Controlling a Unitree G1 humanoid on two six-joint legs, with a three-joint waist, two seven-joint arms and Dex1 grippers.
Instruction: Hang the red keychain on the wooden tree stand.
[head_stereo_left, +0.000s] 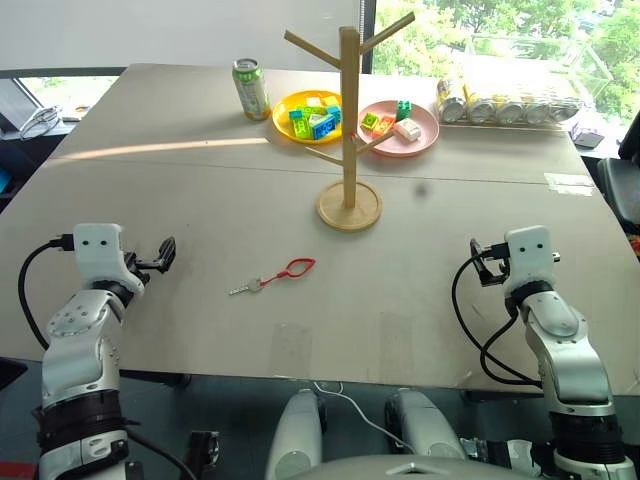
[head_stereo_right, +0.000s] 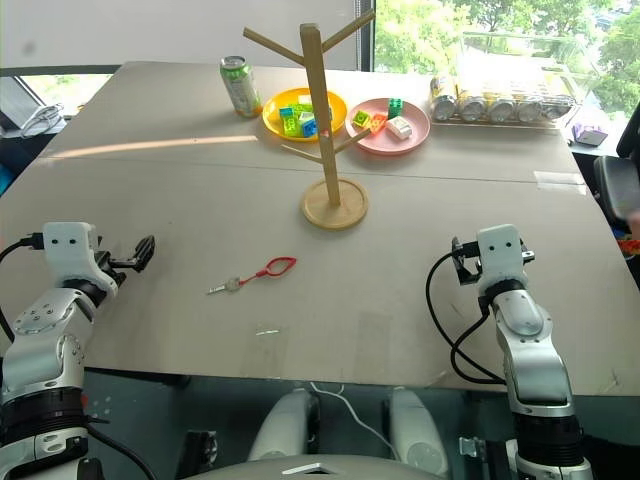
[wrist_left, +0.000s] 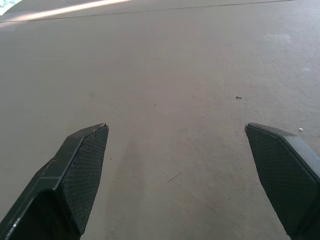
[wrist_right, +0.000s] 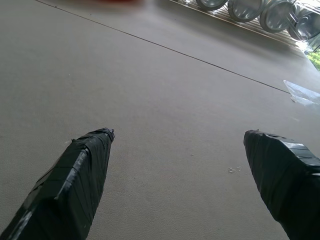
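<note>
The table (head_stereo_left: 200, 190) carries everything, and both arms sit along its near edge, one toward each near corner. Along the far edge stand a green soda can (head_stereo_left: 251, 88), a yellow plate (head_stereo_left: 290, 105) and a pink plate (head_stereo_left: 420, 135) of toy blocks, and a row of cans (head_stereo_left: 505, 100) toward the far right corner.

The wooden tree stand (head_stereo_left: 348, 120) rises just in front of the two plates, about midway between the side edges, its disc base flat on the table and its pegs slanting upward.

The left gripper (wrist_left: 175, 135) has its fingers spread wide over bare table, holding nothing. The right gripper (wrist_right: 177, 135) is likewise spread and empty, with the row of cans showing far ahead of it.

The red keychain (head_stereo_left: 285, 272) lies flat between the stand's base and the near edge, well apart from both grippers. From the left gripper it lies inward, toward the table's middle, and slightly closer to the near edge. It looks nearer to the left gripper than to the right, by a clear margin. Its long axis runs slantwise: the silver key end points toward the near left corner, and the red loop points toward the stand. The left arm therefore seems the likelier one to reach, and it would meet the key end first.
</note>
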